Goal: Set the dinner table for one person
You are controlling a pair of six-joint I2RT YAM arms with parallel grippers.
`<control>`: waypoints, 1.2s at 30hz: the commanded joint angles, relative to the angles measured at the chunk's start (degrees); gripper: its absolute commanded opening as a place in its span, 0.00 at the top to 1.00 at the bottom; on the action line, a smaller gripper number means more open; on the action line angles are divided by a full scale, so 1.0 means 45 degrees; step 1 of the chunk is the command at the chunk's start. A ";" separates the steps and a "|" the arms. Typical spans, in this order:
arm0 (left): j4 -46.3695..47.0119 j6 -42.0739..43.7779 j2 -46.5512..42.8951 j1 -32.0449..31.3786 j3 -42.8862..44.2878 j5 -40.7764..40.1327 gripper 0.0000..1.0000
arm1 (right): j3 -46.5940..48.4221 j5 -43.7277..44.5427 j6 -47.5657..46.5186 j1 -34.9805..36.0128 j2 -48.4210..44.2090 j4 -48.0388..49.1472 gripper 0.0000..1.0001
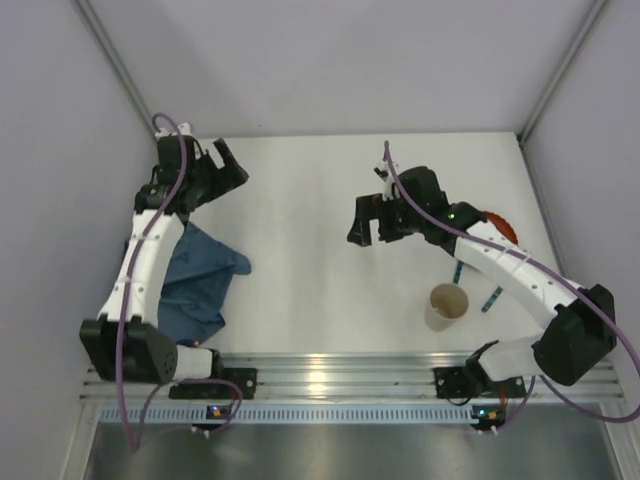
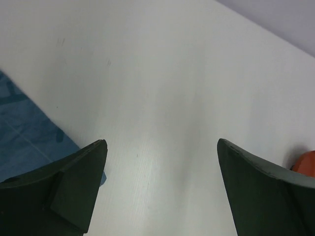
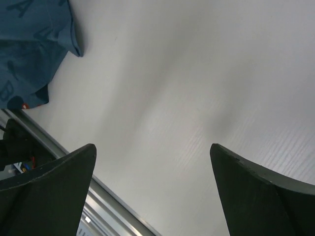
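The dinner table [image 1: 320, 300] is a flat white top with a ribbed aluminium rail [image 1: 340, 375] along its near edge. A crumpled blue letter-printed cloth [image 1: 200, 275] lies at the left, partly under the left arm. A tan paper cup [image 1: 447, 305] stands upright at the right. Beside it lie two teal utensils [image 1: 490, 298], and an orange plate [image 1: 503, 226] is mostly hidden by the right arm. My left gripper [image 1: 232, 165] hangs open over the far left of the table. My right gripper [image 1: 368, 232] is open above the middle. Neither holds anything.
Grey walls close in the table on the left, far and right sides. In the left wrist view the blue cloth [image 2: 24, 142] shows at the left and an orange edge [image 2: 307, 162] at the right. The right wrist view shows the cloth [image 3: 34, 49] and the rail [image 3: 98, 196].
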 commanded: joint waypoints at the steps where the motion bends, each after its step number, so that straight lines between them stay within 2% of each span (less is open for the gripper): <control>1: -0.0038 -0.1058 -0.2828 -0.0035 -0.1327 -0.1783 0.02 | 0.0072 -0.0584 0.0386 0.0358 -0.0560 0.0051 0.00; 2: 0.0874 -0.1487 -0.3238 0.0004 -0.2166 -0.1493 0.02 | -0.0083 -0.0545 0.0522 0.0437 -0.0579 0.0129 0.00; 3: 0.0903 -0.1955 -0.3610 0.0410 -0.2774 -0.0910 0.01 | -0.0143 -0.0564 0.0601 0.0516 -0.0638 0.0246 0.00; 4: 0.0671 -0.2617 -0.3594 0.0453 -0.3031 -0.0150 0.02 | -0.0143 -0.0603 0.0660 0.0652 -0.0619 0.0247 0.00; 6: -0.0304 -0.2916 -0.3515 0.0299 -0.2801 0.0228 0.01 | -0.0027 -0.0778 0.0680 0.0769 -0.0483 0.0034 0.00; 7: -0.0424 -0.2897 -0.3709 0.0027 -0.2857 -0.0293 0.01 | 0.0013 -0.0799 0.0680 0.0925 -0.0463 -0.0045 0.00; 8: -0.0483 -0.2801 -0.3943 -0.0227 -0.2916 -0.1884 0.01 | 0.0013 -0.0837 0.0660 0.0985 -0.0443 -0.0084 0.00; 9: -0.0677 -0.2684 -0.4506 -0.0520 -0.3071 -0.2693 0.01 | 0.0013 -0.0838 0.0641 0.1043 -0.0404 -0.0143 0.00; 11: -0.1222 -0.2760 -0.4842 -0.0523 -0.3112 -0.4079 0.01 | -0.0123 -0.1090 0.0583 0.1141 -0.0307 0.0012 0.00; 12: -0.2135 -0.2838 -0.4882 -0.0523 -0.3015 -0.4339 0.01 | -0.0066 -0.1575 0.0563 0.1161 0.0003 0.0148 0.00; 15: -0.3196 -0.2917 -0.5076 -0.0523 -0.2663 -0.4011 0.03 | 0.0616 -0.2940 0.0329 0.1375 0.1249 0.0091 0.00; 18: -0.3472 -0.3188 -0.6127 -0.0562 -0.3382 -0.3426 0.06 | 0.1378 -0.4502 0.0561 0.1707 0.2792 0.0576 0.00; 24: -0.4740 -0.3171 -0.7830 -0.0582 -0.4534 -0.3539 0.06 | 0.3175 -0.5328 0.1557 0.2508 0.5569 0.1631 0.00; 30: -0.4958 -0.3967 -0.7074 -0.0582 -0.6447 -0.4868 0.05 | 0.3939 -0.5935 0.2652 0.2801 0.6472 0.2239 0.00; 32: -0.5422 -0.4709 -0.6353 -0.0582 -0.6200 -0.5744 0.02 | 0.3783 -0.5819 0.2497 0.2821 0.6239 0.1929 0.00; 36: -0.4219 -0.5532 -0.5412 -0.0582 -0.6334 -0.5904 0.01 | 0.3256 -0.5409 0.1873 0.2802 0.5496 0.1206 0.00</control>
